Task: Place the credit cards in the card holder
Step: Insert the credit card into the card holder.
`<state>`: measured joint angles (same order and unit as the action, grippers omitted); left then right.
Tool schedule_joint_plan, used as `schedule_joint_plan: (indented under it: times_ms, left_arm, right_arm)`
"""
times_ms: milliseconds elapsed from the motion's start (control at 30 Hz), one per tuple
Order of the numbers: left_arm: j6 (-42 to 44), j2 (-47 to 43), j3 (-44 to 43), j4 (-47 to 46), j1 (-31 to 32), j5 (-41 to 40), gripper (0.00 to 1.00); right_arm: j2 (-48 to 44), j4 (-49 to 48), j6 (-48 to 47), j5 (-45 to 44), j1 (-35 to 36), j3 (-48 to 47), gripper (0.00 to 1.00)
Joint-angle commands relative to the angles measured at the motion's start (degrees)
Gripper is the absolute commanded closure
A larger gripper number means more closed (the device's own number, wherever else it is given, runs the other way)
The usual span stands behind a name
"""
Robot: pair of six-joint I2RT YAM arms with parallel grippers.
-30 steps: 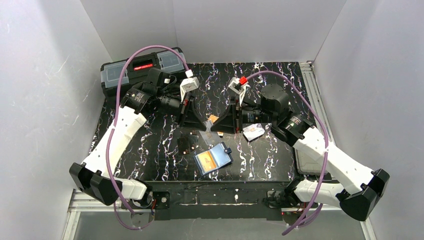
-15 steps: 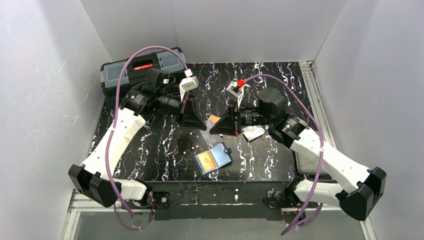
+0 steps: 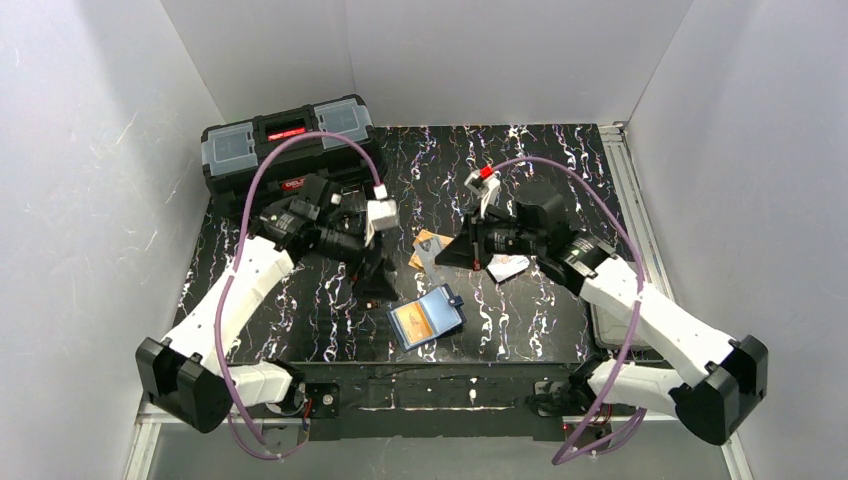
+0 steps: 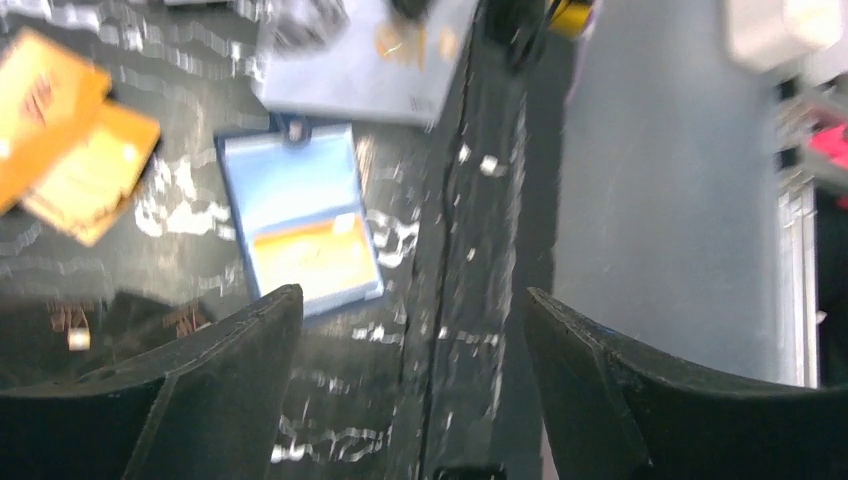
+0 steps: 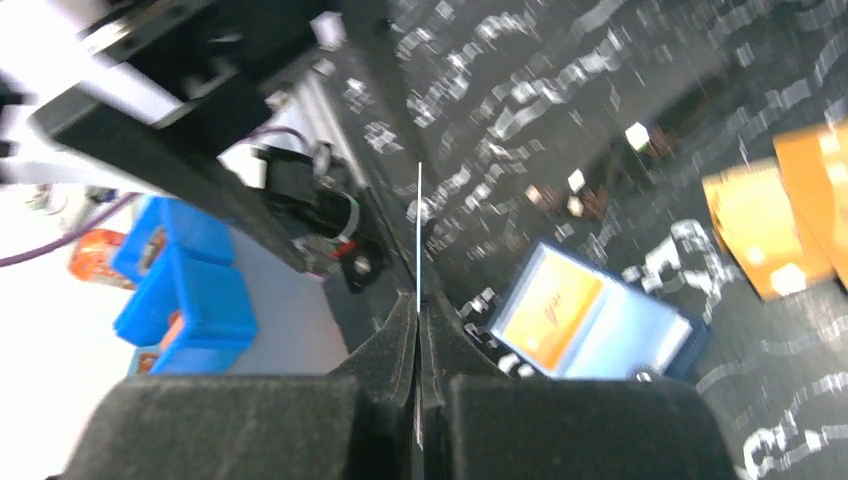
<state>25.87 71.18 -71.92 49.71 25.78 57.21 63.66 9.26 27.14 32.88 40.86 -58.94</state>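
1 card (image 5: 418,240) is clenched edge-on in my right fingers (image 5: 385,352), to slot into the card holder (image 5: 590,312). Left fingers (image 4: 225,345) released.

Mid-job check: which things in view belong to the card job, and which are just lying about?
For the job:
- wallet, lying open
- orange cards
- white card
- held card, pinched edge-on in the right hand

Lying about:
- toolbox
- blue boxes, off the table
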Motion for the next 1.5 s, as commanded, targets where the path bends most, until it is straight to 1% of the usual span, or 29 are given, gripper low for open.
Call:
schedule_joint_plan:
  times_ms: [0, 67, 167, 333, 433, 567, 700, 867, 1233, 1333, 1467]
  left_arm:
    - [13.3, -5.5, 10.8, -0.8, 0.8, -11.7, 0.22]
    - [16.8, -7.5, 16.3, -4.5, 2.0, -15.7, 0.22]
    - [21.1, -7.5, 22.5, -8.2, 4.2, -20.0, 0.23]
    - [22.8, -4.1, 25.7, -15.0, 8.5, -24.6, 0.25]
    - [24.0, -2.5, 27.9, -19.5, 12.1, -28.5, 0.26]
    - [26.8, -0.1, 29.4, -23.0, 14.1, -31.2, 0.27]
    - [29.0, 3.0, 29.9, -25.5, 15.0, -32.9, 0.29]
    - [31.2, 5.2, 30.1, -26.5, 15.7, -33.7, 0.3]
    - [33.6, 6.6, 29.7, -26.5, 17.2, -33.5, 0.32]
    - [33.6, 6.9, 29.8, -26.7, 17.5, -33.7, 0.32]
    - [33.7, 6.6, 30.2, -26.7, 17.7, -33.5, 0.34]
  right_arm:
    - [4.5, 8.0, -2.5, -8.5, 0.0, 4.3, 0.99]
    - [6.5, 7.3, -1.7, -10.5, 0.4, 6.3, 0.99]
    - [9.1, 6.5, -1.9, -14.9, 2.2, 8.1, 0.99]
    - [12.1, 7.1, -2.2, -21.8, 3.2, 8.8, 0.99]
    - [12.5, 6.7, -2.5, -24.2, 3.3, 9.2, 0.99]
    - [13.3, 7.1, -3.9, -26.8, 3.3, 8.8, 0.99]
    - [14.4, 7.1, -4.8, -28.0, 3.2, 8.6, 0.99]
    - [15.5, 6.2, -4.3, -27.5, 3.3, 9.2, 0.99]
    - [17.7, 5.4, -4.7, -27.2, 3.8, 8.8, 0.99]
    - [18.3, 5.7, -4.9, -28.6, 5.5, 8.5, 0.99]
    - [17.6, 5.7, -4.6, -34.2, 8.6, 9.6, 0.99]
